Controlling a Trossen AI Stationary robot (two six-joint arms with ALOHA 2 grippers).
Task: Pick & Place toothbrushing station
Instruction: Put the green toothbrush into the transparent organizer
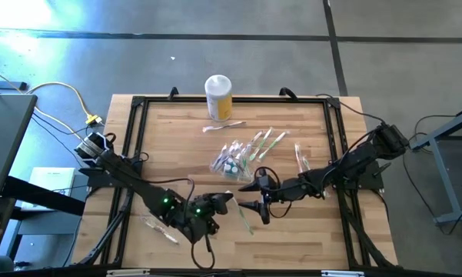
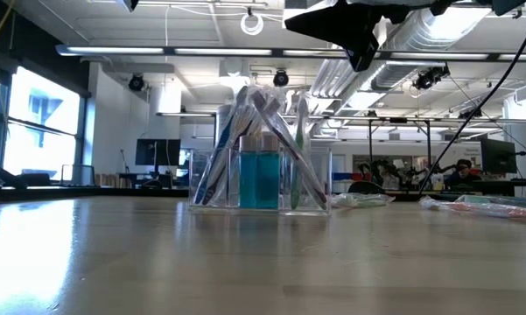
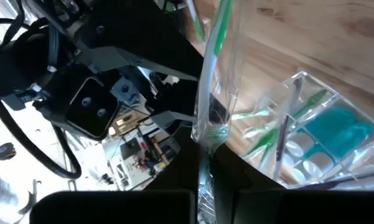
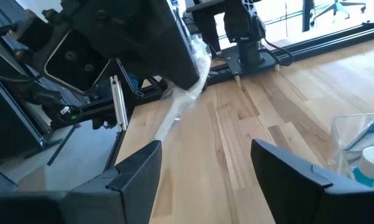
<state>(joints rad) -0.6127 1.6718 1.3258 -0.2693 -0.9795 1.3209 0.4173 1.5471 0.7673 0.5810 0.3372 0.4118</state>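
Nearest the front edge of the table, the left gripper is pinched tight on a clear plastic-wrapped toothbrush with a green handle; its own wrist view shows the wrapper rising from between the closed fingers, with the dark body of the other arm close behind it; another wrapped toothbrush lies on the wood beside the left arm, near the frame rail. Just beside it, toward the table's middle, the right gripper hangs with its jaws spread wide and nothing between them; its wrist view shows both fingers apart above bare planks, the left arm's held wrapper ahead of them. Beyond the two grippers, near the table's centre, stands the toothbrushing station, a clear container with two teal bottles inside and several toothbrushes leaning in it; neither gripper touches it. More wrapped toothbrushes lie just past it, one more off to the right-arm side. Farthest back, near the rear rail, stands a yellow jar with a white lid, a further wrapped brush lying before it.
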